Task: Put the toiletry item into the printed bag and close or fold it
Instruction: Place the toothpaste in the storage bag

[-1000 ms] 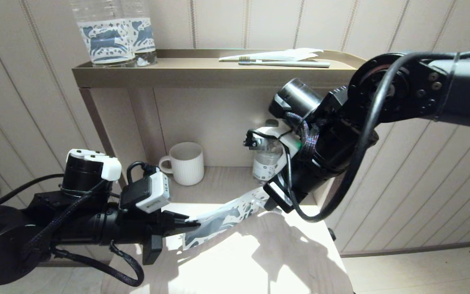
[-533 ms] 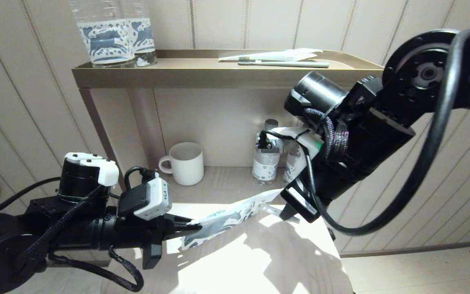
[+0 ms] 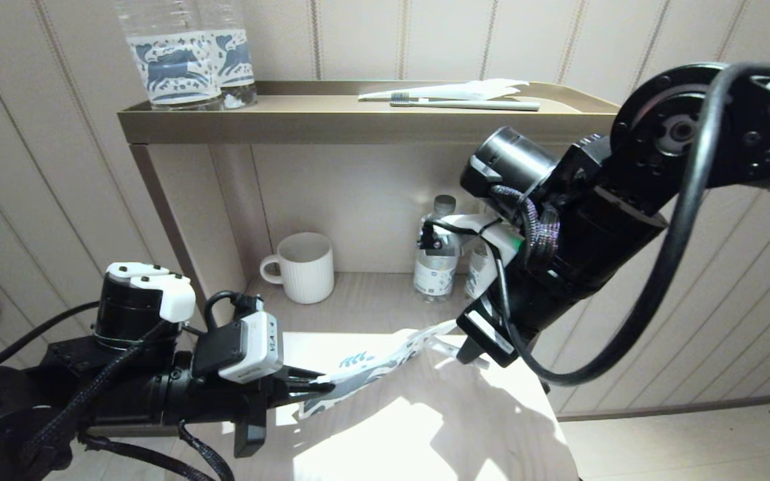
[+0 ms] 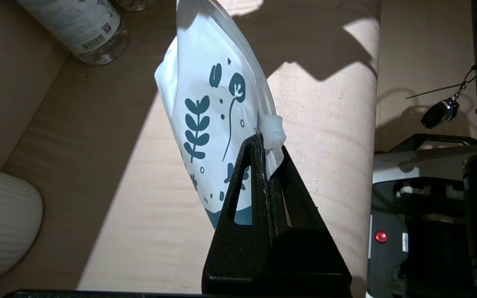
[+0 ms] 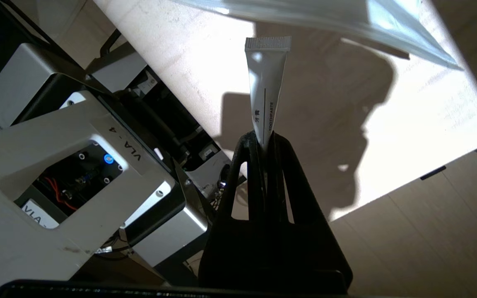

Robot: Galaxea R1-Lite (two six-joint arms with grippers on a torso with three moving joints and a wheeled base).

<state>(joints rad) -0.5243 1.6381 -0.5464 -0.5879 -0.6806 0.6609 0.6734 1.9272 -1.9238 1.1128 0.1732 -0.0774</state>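
Just beside the printed bag point(image 3: 371, 364), clamped at its slider by the left gripper point(image 4: 268, 165), the right gripper point(image 5: 265, 142) pinched a toothpaste tube point(image 5: 266, 89) that might miss the limp mouth

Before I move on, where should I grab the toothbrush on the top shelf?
Take the toothbrush mid-handle, from above, jaws across it: it lies flat and lengthwise on the shelf behind its raised front lip, bristles to the left, wrapper behind. The left gripper holds the pouch, the right gripper the toothpaste tube.
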